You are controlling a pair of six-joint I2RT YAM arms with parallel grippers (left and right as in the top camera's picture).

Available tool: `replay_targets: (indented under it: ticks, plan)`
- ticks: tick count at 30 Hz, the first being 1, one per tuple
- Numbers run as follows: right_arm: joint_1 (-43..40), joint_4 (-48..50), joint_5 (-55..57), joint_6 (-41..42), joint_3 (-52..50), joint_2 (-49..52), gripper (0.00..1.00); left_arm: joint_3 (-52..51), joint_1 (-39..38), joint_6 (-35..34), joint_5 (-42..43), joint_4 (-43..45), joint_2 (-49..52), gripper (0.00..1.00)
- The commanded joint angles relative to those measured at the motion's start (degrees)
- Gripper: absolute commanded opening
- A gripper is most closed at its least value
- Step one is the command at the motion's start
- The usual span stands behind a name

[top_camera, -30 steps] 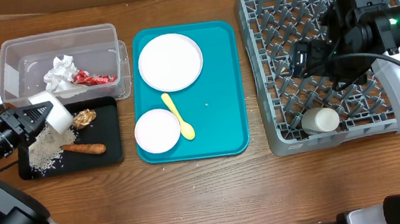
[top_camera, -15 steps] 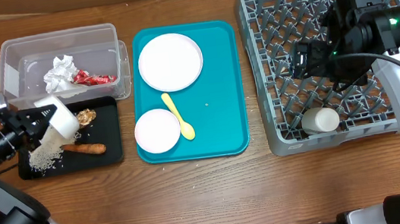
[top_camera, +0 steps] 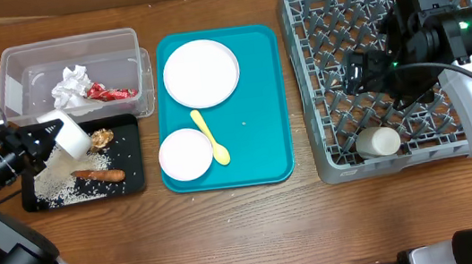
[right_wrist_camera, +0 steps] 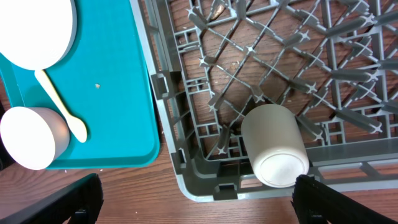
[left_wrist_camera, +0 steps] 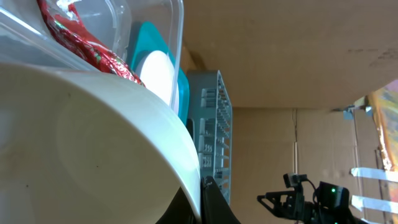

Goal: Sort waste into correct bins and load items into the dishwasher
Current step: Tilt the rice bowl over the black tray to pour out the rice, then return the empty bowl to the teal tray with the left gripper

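My left gripper (top_camera: 49, 135) is shut on the rim of a small white bowl (top_camera: 65, 135), held tilted over the black tray (top_camera: 131, 158); the bowl (left_wrist_camera: 93, 143) fills the left wrist view. Rice grains (top_camera: 57, 183), a carrot stick (top_camera: 99, 176) and a brown food lump (top_camera: 101, 137) lie in the black tray. The napkin (top_camera: 72, 84) and red wrapper (top_camera: 109, 93) lie in the clear tub (top_camera: 11, 65). The plate (top_camera: 201, 73), second bowl (top_camera: 186, 154) and yellow spoon (top_camera: 211, 138) sit on the teal tray (top_camera: 259, 102). A white cup (top_camera: 378, 142) lies in the grey rack (top_camera: 318, 68). My right gripper (right_wrist_camera: 196, 202) is open above the rack.
The cup (right_wrist_camera: 273, 144) lies on its side among the rack's pegs near its front left corner. Bare wooden table runs along the front. The teal tray (right_wrist_camera: 124, 93) stands close beside the rack (right_wrist_camera: 186, 168).
The left gripper has tipped the bowl and drawn it slightly back up; the rice pile has spread wider across the black tray. The right arm has not moved.
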Motion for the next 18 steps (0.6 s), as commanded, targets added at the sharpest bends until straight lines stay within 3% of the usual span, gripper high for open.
replay_targets:
  ticks: [1, 7, 12, 18]
  plan:
    - [0.3, 0.1, -0.3, -0.4, 0.2, -0.6, 1.0, 0.1, -0.2, -3.2, -0.1, -0.9, -1.2, 0.04]
    - [0.3, -0.2, 0.3, -0.4, 0.2, -0.6, 1.0, 0.1, -0.2, -11.0, 1.7, -1.3, -1.2, 0.04]
    - [0.3, -0.2, 0.4, -0.4, 0.2, -0.6, 1.0, 1.0, -1.6, -7.9, 8.4, -1.9, -1.7, 0.04]
    - [0.3, -0.9, 1.0, -1.1, 0.2, -0.6, 1.0, 6.4, -9.2, -6.4, -1.9, -2.0, -7.1, 0.04]
